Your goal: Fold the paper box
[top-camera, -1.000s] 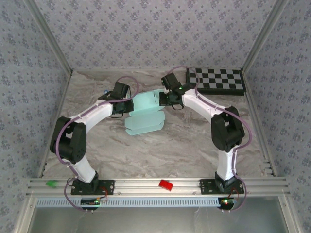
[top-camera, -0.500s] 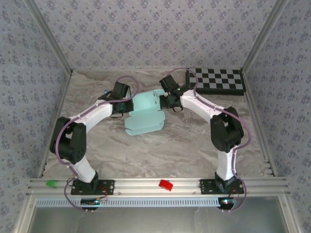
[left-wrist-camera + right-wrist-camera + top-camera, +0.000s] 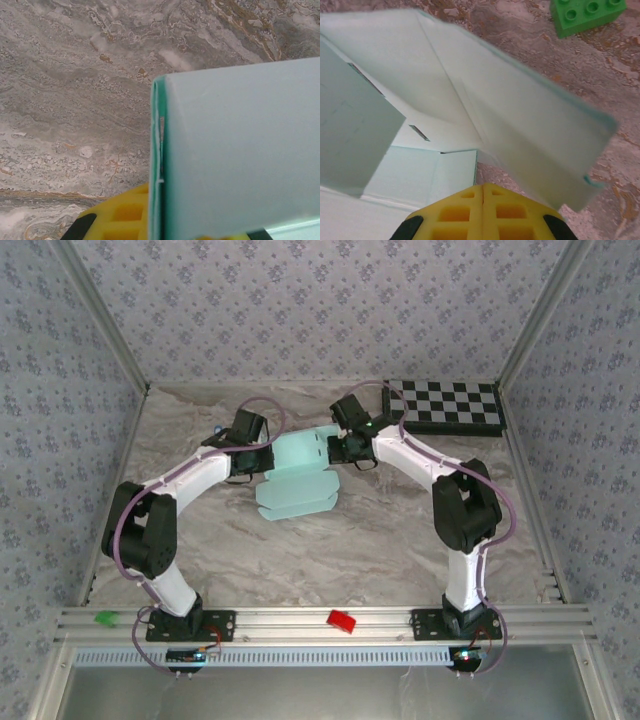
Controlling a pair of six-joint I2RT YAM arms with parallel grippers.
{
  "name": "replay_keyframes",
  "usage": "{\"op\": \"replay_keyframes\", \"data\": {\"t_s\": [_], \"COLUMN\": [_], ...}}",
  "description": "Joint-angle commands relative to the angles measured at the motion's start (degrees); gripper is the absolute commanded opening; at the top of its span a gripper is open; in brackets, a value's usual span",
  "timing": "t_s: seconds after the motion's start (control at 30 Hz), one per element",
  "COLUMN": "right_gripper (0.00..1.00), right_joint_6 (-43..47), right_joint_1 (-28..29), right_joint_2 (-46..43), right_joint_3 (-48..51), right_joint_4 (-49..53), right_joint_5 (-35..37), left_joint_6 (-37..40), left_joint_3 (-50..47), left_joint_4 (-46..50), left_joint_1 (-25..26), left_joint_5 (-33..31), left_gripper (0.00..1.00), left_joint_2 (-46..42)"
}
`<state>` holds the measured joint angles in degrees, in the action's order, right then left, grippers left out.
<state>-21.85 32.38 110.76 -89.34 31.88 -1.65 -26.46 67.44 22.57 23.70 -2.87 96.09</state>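
Grey-veined marbled table (image 3: 400, 540). At upper centre sits the paper box (image 3: 295, 485), thin matte aqua card with sharp creases and panels partly raised. Both white arms arch inward, elbows out. The left gripper (image 3: 262, 462) pinches its folded left edge; the right gripper (image 3: 336, 448) is closed at its right side, seemingly on a thin flap. A studded green block (image 3: 585, 15) lies nearby.

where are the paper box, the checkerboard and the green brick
paper box (image 3: 297, 492): top view, on its flat near panel
checkerboard (image 3: 450, 406): top view, middle of its squares
green brick (image 3: 585, 14): right wrist view, on its studded top
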Motion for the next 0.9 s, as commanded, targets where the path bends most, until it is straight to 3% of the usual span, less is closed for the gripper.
{"op": "replay_keyframes", "data": {"t_s": [0.0,0.87], "right_gripper": [0.00,0.00], "right_joint_6": [-1.27,-2.43], "right_joint_1": [-0.47,-0.56], "right_joint_2": [-1.60,1.56], "right_joint_3": [1.74,1.02], "right_joint_4": [-3.98,-9.80], "right_joint_5": [-5.68,-18.29], "left_joint_6": [0.00,-0.43], "left_joint_3": [-0.03,0.43], "left_joint_4": [-1.33,-1.84], "left_joint_1": [0.55,0.91], "left_joint_5": [1.11,2.00], "left_gripper": [0.00,0.00], "left_joint_2": [-1.89,-1.42]}}
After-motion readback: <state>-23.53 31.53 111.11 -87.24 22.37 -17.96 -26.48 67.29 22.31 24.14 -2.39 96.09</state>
